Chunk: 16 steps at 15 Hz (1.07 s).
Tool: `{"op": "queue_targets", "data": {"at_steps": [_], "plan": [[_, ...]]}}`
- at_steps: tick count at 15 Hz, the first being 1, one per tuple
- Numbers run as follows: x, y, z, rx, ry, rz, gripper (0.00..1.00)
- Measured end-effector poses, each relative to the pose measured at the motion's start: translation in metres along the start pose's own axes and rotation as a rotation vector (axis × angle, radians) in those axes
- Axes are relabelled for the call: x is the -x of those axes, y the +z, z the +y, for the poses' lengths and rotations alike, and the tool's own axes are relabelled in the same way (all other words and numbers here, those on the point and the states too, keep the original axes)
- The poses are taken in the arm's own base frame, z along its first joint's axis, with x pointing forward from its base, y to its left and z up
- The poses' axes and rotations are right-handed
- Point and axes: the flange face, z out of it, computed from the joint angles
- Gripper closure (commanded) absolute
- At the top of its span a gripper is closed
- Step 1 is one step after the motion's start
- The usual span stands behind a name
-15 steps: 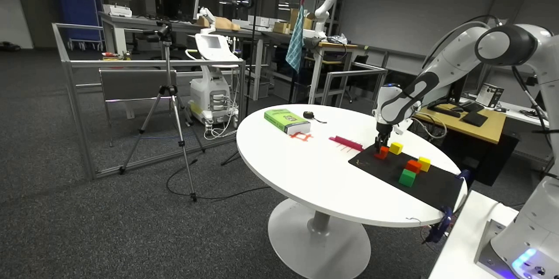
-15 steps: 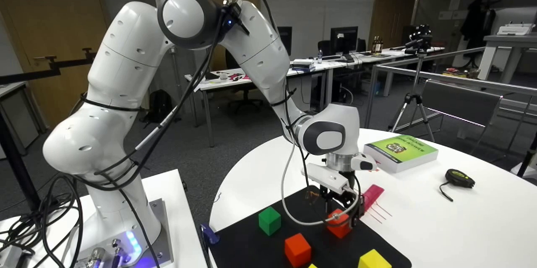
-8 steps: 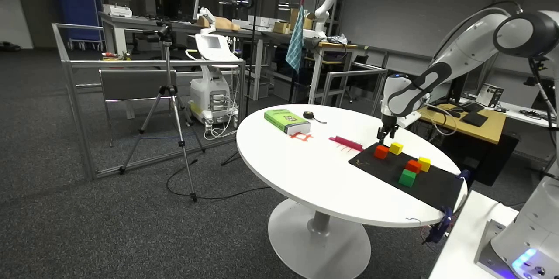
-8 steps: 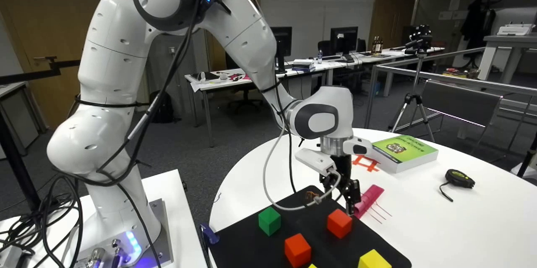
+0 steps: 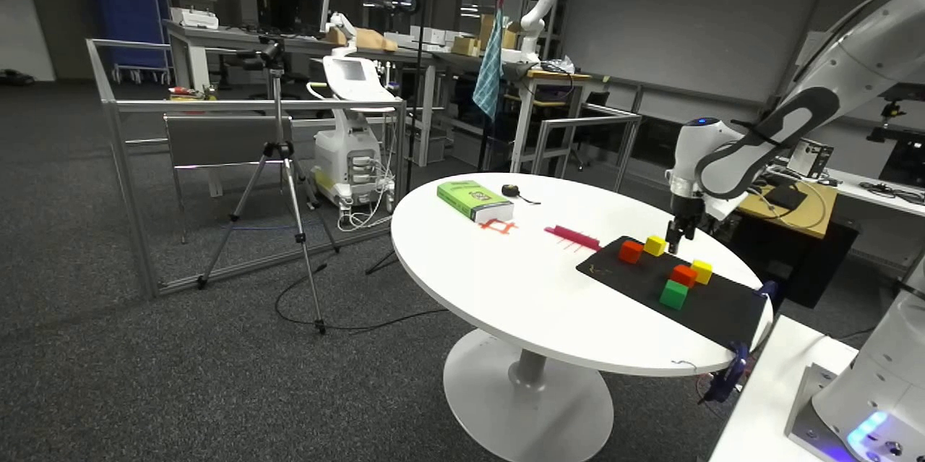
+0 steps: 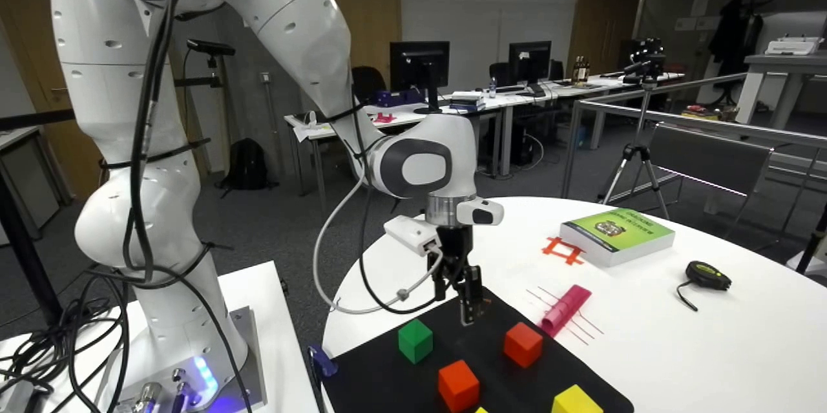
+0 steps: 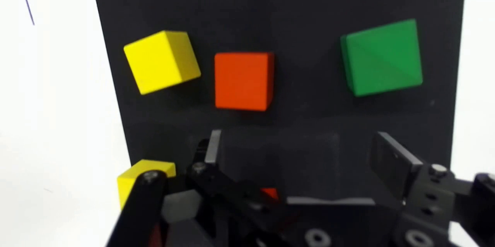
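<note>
My gripper [image 7: 305, 148] stands open above the black mat [image 6: 387, 393], with nothing between its fingers. In the wrist view a red cube [image 7: 241, 80] lies just beyond the fingertips, a yellow cube [image 7: 154, 63] to its left and a green cube [image 7: 383, 59] to its right. A second yellow cube [image 7: 143, 177] shows at lower left. Another red cube [image 7: 270, 193] is mostly hidden behind the gripper; an exterior view shows this red cube [image 6: 523, 345] whole, on the mat. Both exterior views have the gripper [image 6: 454, 303] raised, touching no cube.
On the round white table [image 5: 462, 267] lie a green book [image 6: 617, 232], a black tape measure [image 6: 707, 275], a magenta strip [image 6: 565, 309] and an orange-red frame shape [image 6: 563, 250]. A blue clamp [image 6: 322, 361] grips the mat's edge. Cables hang loosely beside the wrist.
A second ago the gripper was low around the red cube nearest the magenta strip. It has come up off that cube and moved back toward the robot's base. The cubes stay put.
</note>
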Motion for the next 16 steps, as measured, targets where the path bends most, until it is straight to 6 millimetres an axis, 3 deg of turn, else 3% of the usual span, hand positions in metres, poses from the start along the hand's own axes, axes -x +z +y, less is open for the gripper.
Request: {"op": "queue_targets", "data": {"at_steps": [4, 7, 12, 16], "plan": [[0.061, 0.003, -0.029, -0.05, -0.018, -0.075, 0.0], [0.089, 0.001, -0.045, -0.091, -0.016, -0.091, 0.0], [0.085, -0.005, -0.046, -0.086, -0.017, -0.062, 0.0], [0.071, 0.01, -0.055, -0.074, -0.067, -0.025, 0.0]]}}
